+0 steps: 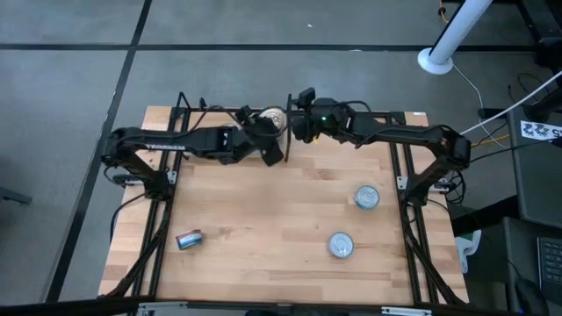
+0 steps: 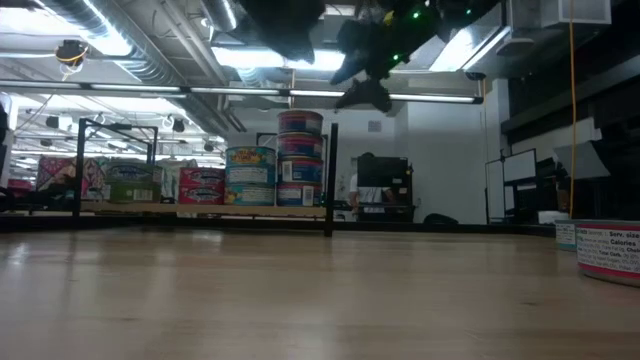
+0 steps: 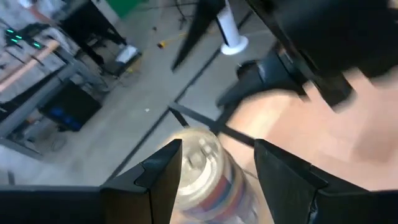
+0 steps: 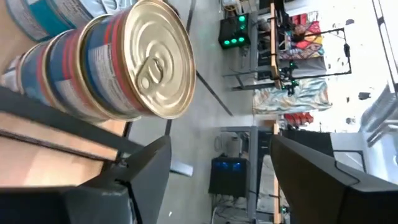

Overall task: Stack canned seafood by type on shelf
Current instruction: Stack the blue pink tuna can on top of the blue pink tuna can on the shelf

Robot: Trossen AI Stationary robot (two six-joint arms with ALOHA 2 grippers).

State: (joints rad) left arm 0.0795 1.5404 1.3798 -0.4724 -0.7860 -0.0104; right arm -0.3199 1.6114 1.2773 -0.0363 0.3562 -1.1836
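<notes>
- Grey floor surrounded the table, a pale wooden board with a thin black frame, lying flat under both arms.
- At its far edge stood a stack of red-and-blue tins, gold top up, with more tins in a row beside it.
- The left gripper hung by that stack at the far edge, near the middle. Its jaws stood part open, one on either side of the top tin; I could not tell whether they touched it.
- The right gripper hung just beside the stack on the other side, jaws wide and holding nothing. From its wrist the stack showed apart from the fingers.
- Two flat silver-blue tins sat on the board's right part, near each other.
- One tin lay on its side at the near left, well apart from the rest.
</notes>
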